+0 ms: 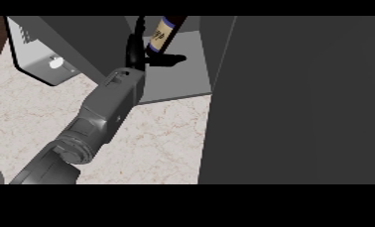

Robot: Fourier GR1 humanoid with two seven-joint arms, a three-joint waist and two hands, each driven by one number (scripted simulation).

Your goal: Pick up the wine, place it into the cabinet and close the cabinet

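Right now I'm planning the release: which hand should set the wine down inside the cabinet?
Left. The left hand already has its fingers at the wine bottle inside the cabinet; no right hand is visible.

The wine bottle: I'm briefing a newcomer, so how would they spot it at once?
Find the open grey cabinet at the counter's back. Inside, at the top, the left hand curls its fingers round the wine bottle. It is the only dark, tilted thing there, with a pale label below a blue band.

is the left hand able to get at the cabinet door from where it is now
Probably yes. The left hand is at the wine bottle inside the cabinet, and the open cabinet door stands just to its right with nothing between them.
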